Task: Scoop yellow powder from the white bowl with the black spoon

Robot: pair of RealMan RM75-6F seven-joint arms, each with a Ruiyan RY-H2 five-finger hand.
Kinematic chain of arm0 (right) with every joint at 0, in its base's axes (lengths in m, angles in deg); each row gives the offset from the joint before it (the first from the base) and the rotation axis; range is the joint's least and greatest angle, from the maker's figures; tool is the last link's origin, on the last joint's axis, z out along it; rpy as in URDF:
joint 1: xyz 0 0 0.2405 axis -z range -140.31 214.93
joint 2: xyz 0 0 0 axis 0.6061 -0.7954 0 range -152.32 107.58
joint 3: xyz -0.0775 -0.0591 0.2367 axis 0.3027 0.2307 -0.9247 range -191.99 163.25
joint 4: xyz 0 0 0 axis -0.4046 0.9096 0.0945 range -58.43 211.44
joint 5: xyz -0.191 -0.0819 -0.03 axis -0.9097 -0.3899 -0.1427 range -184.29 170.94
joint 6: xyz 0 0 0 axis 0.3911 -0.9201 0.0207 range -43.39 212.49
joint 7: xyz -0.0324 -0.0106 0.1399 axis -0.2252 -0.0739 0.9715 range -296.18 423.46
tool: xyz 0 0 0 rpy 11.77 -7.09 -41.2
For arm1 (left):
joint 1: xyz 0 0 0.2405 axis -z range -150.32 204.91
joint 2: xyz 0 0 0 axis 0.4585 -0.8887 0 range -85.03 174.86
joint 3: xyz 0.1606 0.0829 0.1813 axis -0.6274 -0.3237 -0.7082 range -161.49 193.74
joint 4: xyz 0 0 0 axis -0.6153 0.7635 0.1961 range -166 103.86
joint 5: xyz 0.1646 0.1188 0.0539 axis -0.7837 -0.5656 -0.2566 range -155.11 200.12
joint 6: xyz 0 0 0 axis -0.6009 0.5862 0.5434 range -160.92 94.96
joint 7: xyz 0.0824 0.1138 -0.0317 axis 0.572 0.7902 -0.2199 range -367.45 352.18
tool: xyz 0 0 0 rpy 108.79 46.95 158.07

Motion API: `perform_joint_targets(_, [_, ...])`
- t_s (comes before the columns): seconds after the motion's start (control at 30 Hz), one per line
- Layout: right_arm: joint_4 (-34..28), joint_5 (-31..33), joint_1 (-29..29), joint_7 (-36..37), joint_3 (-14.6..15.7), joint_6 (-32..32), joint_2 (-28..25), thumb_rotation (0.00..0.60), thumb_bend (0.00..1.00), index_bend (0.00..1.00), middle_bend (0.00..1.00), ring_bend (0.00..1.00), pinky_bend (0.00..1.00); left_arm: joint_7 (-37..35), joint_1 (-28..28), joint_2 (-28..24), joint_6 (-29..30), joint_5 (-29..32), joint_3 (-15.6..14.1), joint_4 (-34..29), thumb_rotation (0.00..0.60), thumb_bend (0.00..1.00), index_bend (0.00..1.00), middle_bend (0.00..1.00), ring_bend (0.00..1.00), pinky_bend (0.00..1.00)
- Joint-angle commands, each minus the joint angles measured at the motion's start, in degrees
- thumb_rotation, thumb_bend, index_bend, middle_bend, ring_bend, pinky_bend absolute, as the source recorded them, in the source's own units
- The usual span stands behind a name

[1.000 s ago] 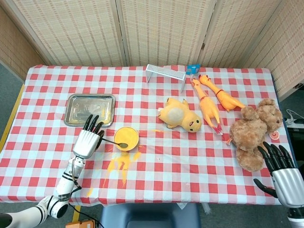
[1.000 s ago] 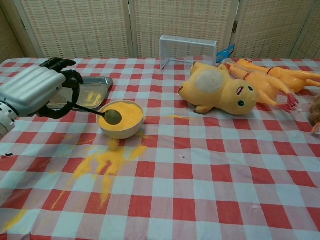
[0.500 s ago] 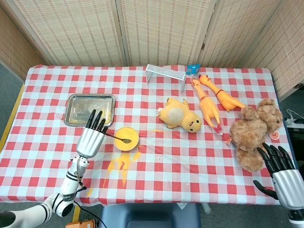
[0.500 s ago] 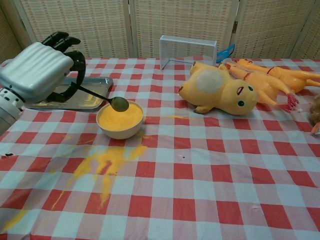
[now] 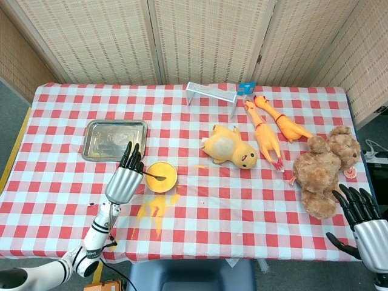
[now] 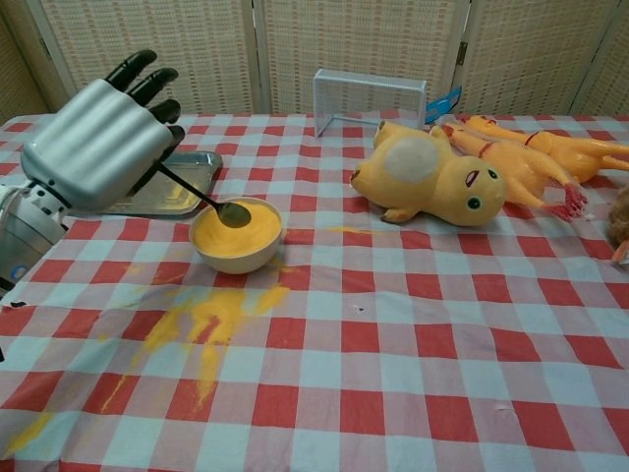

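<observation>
A white bowl [image 5: 161, 176] [image 6: 237, 236] of yellow powder stands left of the table's middle. My left hand [image 5: 123, 179] [image 6: 103, 143] hovers just left of it and grips the handle of the black spoon [image 5: 154, 176] [image 6: 211, 203]. The spoon slants down to the right, and its tip lies on the powder in the bowl. My right hand [image 5: 364, 223] hangs off the table's near right corner, fingers spread, holding nothing; the chest view does not show it.
Spilled yellow powder [image 5: 154, 210] [image 6: 201, 324] streaks the cloth in front of the bowl. A metal tray [image 5: 115, 139] [image 6: 169, 189] lies behind my left hand. A yellow duck toy [image 5: 230, 147], rubber chickens [image 5: 267, 130], a teddy bear [image 5: 324, 170] and a white wire rack [image 5: 211, 94] fill the right and back.
My left hand has risen and tilted, with its fingers now pointing up. The spoon tip is still at the powder in the bowl.
</observation>
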Motion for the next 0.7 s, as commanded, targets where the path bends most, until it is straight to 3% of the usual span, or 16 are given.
perform_joint_targets(0.03, [0.2,-0.3,0.2,0.3,0.1,-0.4,-0.1,0.6,0.08,0.0,0.0,0.0,0.0,3.2,-1.1,0.5,0.5,-1.0,-1.6,0.6,0.6,0.63,0.86,0.3,0.07,0.05])
perform_joint_targets(0.4, [0.1,-0.5,0.1,-0.5,0.2,0.2,0.2,0.6,0.08,0.0,0.0,0.0,0.0,3.8,-2.5,0.0,-0.1,-0.4,-2.1,1.0,0.6,0.63,0.86,0.3,0.06,0.05])
perform_joint_targets(0.7, [0.0,0.4,0.0,-0.9,-0.2,0.7,0.3,0.6,0.08,0.0,0.0,0.0,0.0,1.7,-0.8,2.0,-2.4,1.7,0.4,7.1,0.6,0.63,0.86,0.31,0.06,0.05])
